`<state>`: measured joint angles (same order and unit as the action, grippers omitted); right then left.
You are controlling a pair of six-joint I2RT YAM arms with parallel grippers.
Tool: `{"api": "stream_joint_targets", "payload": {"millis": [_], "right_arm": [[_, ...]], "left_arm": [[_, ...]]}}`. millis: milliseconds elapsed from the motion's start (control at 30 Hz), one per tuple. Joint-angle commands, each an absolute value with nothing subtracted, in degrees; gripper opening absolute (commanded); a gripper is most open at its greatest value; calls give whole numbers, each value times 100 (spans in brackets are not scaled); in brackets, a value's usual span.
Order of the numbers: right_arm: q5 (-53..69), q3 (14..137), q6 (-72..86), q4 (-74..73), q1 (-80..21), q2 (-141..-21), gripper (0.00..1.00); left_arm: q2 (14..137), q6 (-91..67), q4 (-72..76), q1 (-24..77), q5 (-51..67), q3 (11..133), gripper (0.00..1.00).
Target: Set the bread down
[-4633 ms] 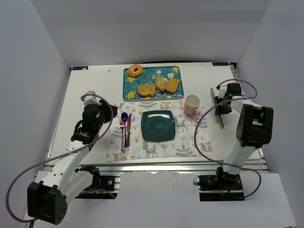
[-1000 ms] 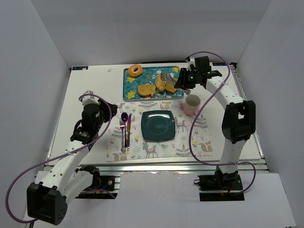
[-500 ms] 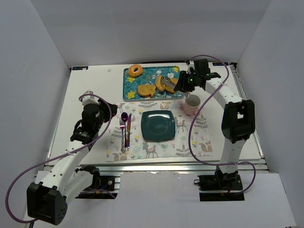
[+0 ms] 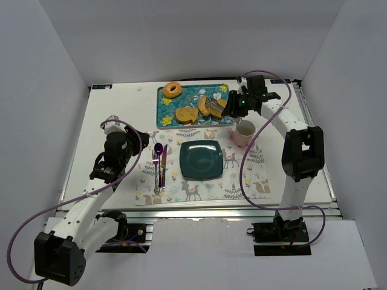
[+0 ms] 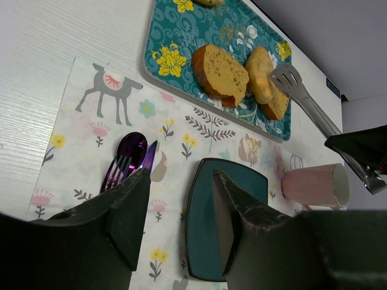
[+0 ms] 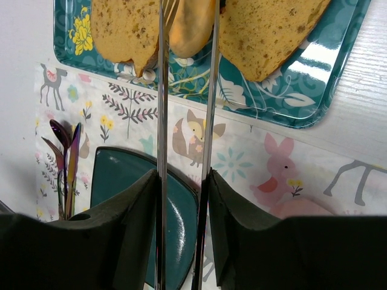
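Right gripper (image 6: 181, 202) holds tongs (image 5: 300, 95) around the middle bread (image 6: 190, 27). Squeeze softly, lift straight, carry to plate (image 4: 202, 159). Left gripper (image 5: 175, 223) is half open.

Two white-and-black arms, each trailed by a cable

The left arm (image 4: 84, 208) and the right arm (image 4: 294, 193) are built of white links joined by black motor housings; each is looped by a purple cable (image 4: 59, 203); each is carried on a black base block (image 4: 57, 263); a small green light (image 4: 242, 101) is seen at the right wrist; the fingers (image 5: 124, 214) are shown in the wrist views as dark, matte, blunt wedges.
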<state>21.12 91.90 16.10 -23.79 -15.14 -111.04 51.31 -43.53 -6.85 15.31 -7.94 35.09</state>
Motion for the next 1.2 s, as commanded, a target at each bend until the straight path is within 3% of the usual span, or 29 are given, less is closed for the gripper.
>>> {"api": "stream_joint_targets", "payload": {"millis": [0,867,1167], "right_arm": [[2022,9220,1600,-2188,-1547,-10969,43],[2496,8921,2109,-2162,-1644,-11197,42],[2663,8859,2285,-2022,-1635,-11206,18]], "left_arm": [[5133,-4315,-580,1503,-835,3621,56],[5247,-4289,-571,1503,-826,3683,56],[5265,-4271,-624,1503,-861,3744,56]]}}
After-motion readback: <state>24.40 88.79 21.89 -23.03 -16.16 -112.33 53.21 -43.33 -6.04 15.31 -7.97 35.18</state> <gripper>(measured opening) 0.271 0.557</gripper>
